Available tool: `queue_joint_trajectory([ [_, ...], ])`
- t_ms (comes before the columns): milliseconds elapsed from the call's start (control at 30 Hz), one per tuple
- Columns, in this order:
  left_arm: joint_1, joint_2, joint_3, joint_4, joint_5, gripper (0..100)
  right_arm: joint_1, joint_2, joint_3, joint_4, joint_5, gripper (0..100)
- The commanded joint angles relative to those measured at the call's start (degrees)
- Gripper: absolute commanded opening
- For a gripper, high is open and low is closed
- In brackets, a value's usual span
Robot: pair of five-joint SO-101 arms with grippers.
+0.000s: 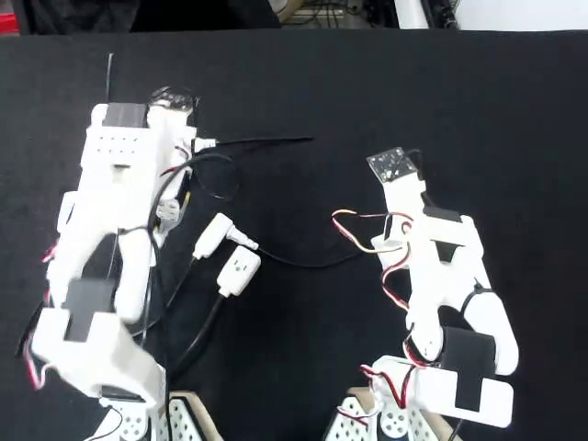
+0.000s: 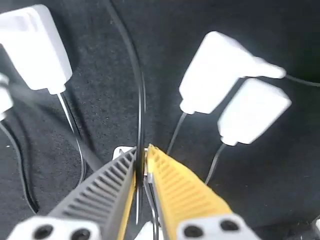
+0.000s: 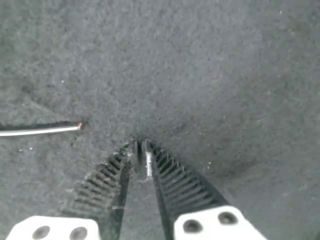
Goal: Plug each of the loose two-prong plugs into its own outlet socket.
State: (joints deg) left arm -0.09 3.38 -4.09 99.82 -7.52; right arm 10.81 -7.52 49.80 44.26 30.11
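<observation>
L fingers (image 2: 175, 185) clenched on black cord (image 2: 142, 100). R fingers (image 3: 175, 182) clenched, nothing btwn, tips at tabletop (image 3: 225, 60). White plug (image 1: 218, 234) plugged into outlet socket (image 1: 237, 271).

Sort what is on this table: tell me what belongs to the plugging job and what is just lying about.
For the job:
- white plug
- outlet socket it is plugged into
- another white corded block
- black cable in the shut left gripper

Lying about:
- loose cable end on the black table, near the shut right gripper
</observation>
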Motion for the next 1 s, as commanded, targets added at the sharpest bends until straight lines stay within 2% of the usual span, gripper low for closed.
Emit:
queue_joint_trajectory([
  [0,3.65,-12.13,1.63,0.97,2.29,3,1.58,0.04,-1.19,-0.79,0.53,1.8],
  [367,12.79,-34.11,2.24,0.79,12.57,3,1.58,0.04,-1.19,-0.79,0.53,1.8],
  [633,18.15,-32.00,1.54,-10.29,19.87,3,1.67,0.04,-1.19,-0.79,0.53,1.8],
  [867,26.77,-31.56,-10.42,-10.90,28.75,7,4.92,-0.04,-1.63,-0.44,0.35,1.8],
  [967,28.88,-30.86,-9.89,-11.69,30.86,7,6.95,-0.04,-2.59,-0.26,0.09,1.8],
])
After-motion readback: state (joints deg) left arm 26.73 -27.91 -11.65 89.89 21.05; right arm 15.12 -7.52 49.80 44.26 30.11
